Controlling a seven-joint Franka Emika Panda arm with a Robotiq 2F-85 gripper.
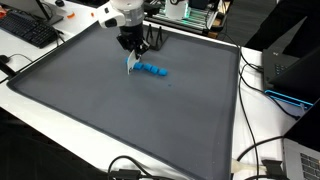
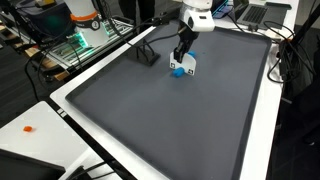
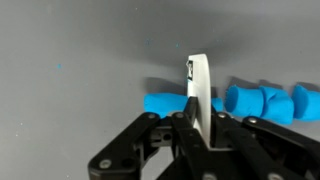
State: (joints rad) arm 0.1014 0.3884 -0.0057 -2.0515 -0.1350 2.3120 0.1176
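Gripper (image 3: pixel 200 128) clamped tight on upright white card (image 3: pixel 199 80); card stands among blue pieces (image 3: pixel 255 102) (loose row on grey mat (image 1: pixel 110 120)); grasp looks done, pieces lie strung out.

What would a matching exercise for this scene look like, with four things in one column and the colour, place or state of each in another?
Things:
1. white card
2. row of blocks
3. mat
4. keyboard

Descriptions:
A. dark grey, covering the table
B. black, off the mat on the white table
C. upright, clamped between the fingers
D. blue, lying on the mat

Pairs: 1-C, 2-D, 3-A, 4-B
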